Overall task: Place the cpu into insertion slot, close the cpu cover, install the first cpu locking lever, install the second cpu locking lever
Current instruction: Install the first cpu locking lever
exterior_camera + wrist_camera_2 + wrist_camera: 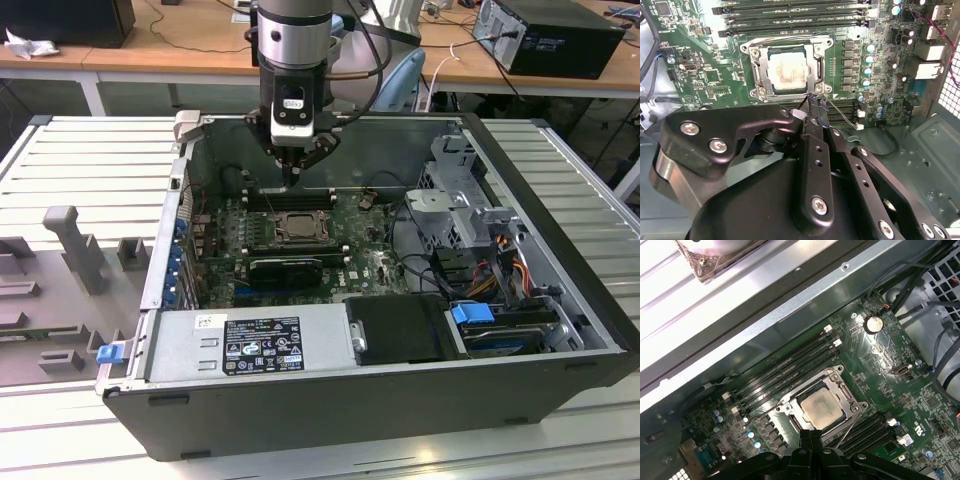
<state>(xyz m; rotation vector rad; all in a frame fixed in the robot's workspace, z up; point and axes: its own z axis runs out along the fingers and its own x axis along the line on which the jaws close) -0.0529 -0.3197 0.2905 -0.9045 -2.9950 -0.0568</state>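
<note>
Contact between the two fingers of the claw (810, 433) is seen in both wrist views: they are pressed together, and nothing can be made out between them. In the second wrist view the claw (815, 101) is held well above the board, its tips only lining up with one edge of the socket. The cpu (787, 70) is seated in the insertion slot (298, 226), its pale face shown through the window of the cpu cover (758, 75), which is laid flat around it. A thin wire lever (847, 427) is seen slanting away from the socket, near the fingers but apart from them. In the exterior view the claw (291, 178) is hung over the green motherboard (370, 260) inside an open computer case (560, 300), which is laid on a slatted surface (90, 160).
</note>
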